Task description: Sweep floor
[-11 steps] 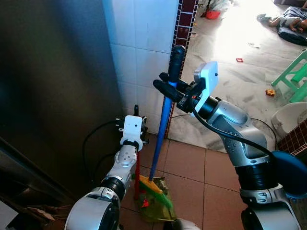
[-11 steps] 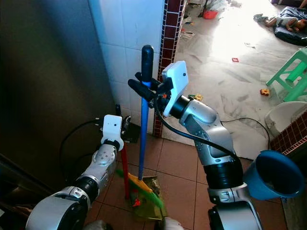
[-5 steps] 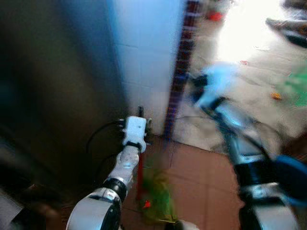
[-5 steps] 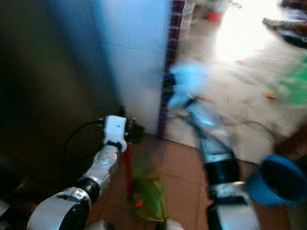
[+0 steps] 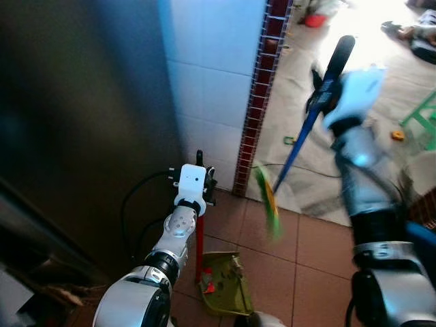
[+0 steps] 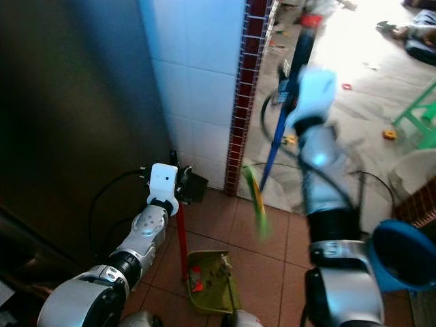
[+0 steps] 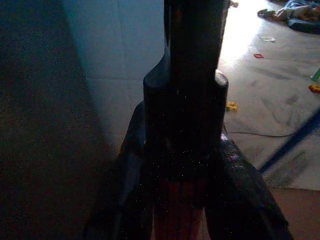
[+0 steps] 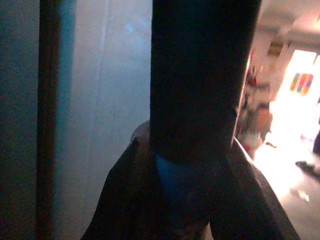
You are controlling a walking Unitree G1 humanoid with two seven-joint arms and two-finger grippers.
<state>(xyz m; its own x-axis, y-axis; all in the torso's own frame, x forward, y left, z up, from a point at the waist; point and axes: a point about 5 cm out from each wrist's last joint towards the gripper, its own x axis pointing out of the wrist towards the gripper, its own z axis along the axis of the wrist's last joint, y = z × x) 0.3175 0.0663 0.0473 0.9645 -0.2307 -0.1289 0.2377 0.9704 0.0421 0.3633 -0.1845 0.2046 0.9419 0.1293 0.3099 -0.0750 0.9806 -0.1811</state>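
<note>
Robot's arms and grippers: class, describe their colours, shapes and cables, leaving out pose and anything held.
Both arms are rounded silver segments with black joint rings. The left gripper has a white boxy wrist block behind long black fingers. The right gripper, blurred, has a similar white block. A black cable can be made out along the right arm.

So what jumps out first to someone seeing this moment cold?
The right gripper holds a blue broom tilted over the doorway threshold, its green head blurred above the terracotta tiles. Near the white tiled wall, the left gripper grips the red handle of a green dustpan on the floor.
</note>
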